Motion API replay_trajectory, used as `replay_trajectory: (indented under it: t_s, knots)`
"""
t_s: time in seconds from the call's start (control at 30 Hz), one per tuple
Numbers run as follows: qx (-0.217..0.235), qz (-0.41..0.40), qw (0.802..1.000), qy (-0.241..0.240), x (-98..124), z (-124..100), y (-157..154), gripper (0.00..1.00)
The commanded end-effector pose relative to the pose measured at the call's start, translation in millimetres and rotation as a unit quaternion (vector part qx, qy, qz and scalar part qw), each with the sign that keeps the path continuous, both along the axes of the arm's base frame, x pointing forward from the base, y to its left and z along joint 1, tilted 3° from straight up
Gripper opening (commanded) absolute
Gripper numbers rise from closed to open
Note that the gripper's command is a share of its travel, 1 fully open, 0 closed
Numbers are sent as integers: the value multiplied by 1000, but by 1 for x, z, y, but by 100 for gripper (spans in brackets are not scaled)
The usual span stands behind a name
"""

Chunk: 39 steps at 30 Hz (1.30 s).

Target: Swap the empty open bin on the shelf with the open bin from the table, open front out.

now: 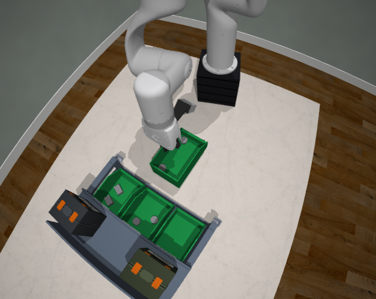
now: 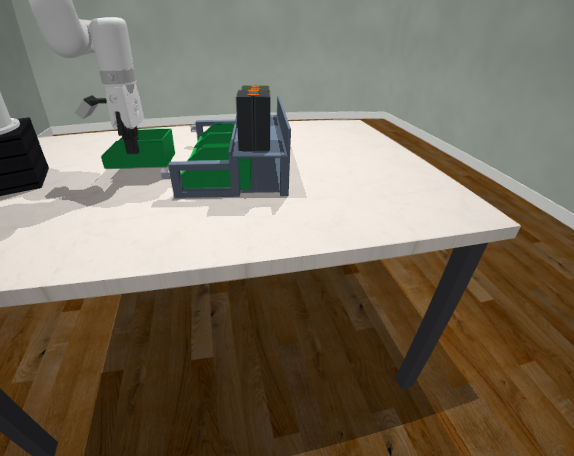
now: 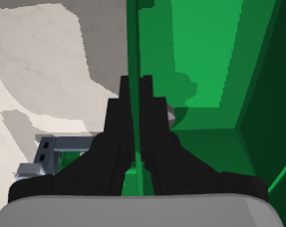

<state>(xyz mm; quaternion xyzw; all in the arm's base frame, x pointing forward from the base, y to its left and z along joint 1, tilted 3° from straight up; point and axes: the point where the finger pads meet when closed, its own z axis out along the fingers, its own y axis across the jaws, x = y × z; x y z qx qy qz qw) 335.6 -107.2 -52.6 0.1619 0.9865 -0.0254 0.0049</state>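
Observation:
My gripper (image 1: 171,149) (image 2: 132,151) (image 3: 138,94) is shut on a side wall of the green bin with parts (image 1: 182,157) (image 2: 155,147) (image 3: 205,60). The bin stands on the table, roughly level, its open front toward the robot base. Two round grey parts (image 1: 184,140) (image 1: 162,167) are in it. The empty green bin (image 1: 182,233) sits in the right-hand place of the grey-blue shelf (image 1: 203,240) (image 2: 205,193) in the top view. Beside it stand a bin with two round parts (image 1: 146,210) and a bin with two blocks (image 1: 128,183).
A black case (image 1: 77,213) (image 2: 253,122) and an olive case (image 1: 147,273) stand on the shelf's top board (image 1: 111,233). The shelf's side rails and front end posts (image 1: 217,221) stick out toward the robot. The black robot pedestal (image 1: 218,86) is at the back.

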Motion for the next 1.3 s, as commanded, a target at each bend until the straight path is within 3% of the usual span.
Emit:
replay_trajectory:
  t_s: [0.0, 1.27]
  knots:
    - [-3, 0, 1000, -2, 2, -9, -1, 0]
    - [-3, 0, 1000, -2, 2, -23, -2, 0]
